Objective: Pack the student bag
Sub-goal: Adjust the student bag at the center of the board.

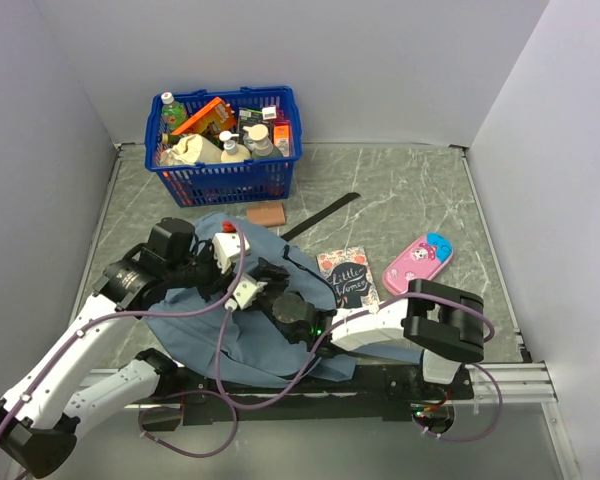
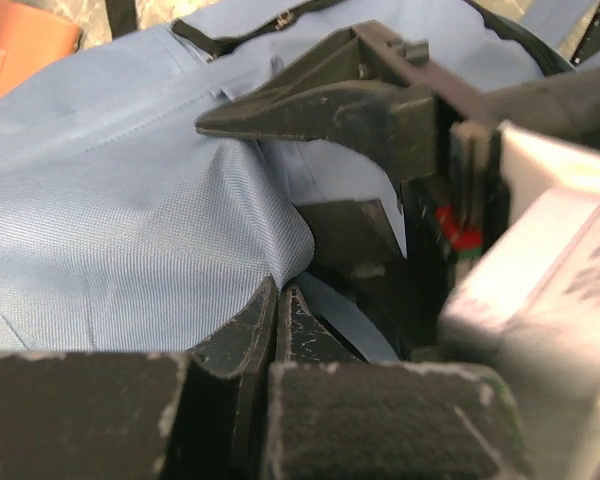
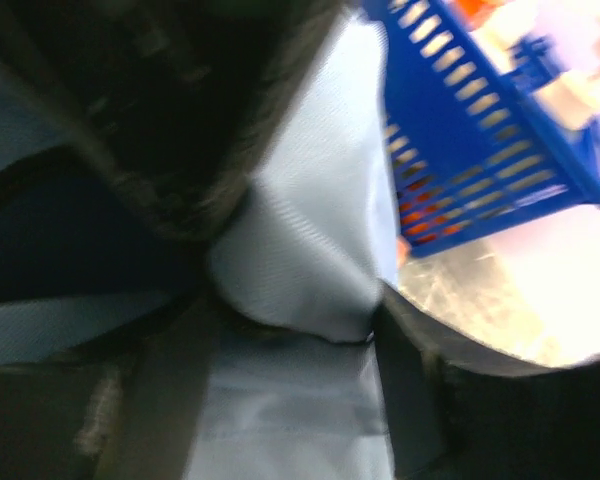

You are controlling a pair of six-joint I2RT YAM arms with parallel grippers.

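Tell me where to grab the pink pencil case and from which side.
Grip the pink pencil case across its narrow middle, coming straight down from above. It lies flat on the table with its long axis running diagonally, so closing across the short width probably suits best. The book lies close to its near-left end, so stay mid-body.

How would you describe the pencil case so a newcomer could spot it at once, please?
Start at the blue basket at the back of the table, then come forward and right. Right of the small book lies the pencil case: the only pink, rounded thing there.
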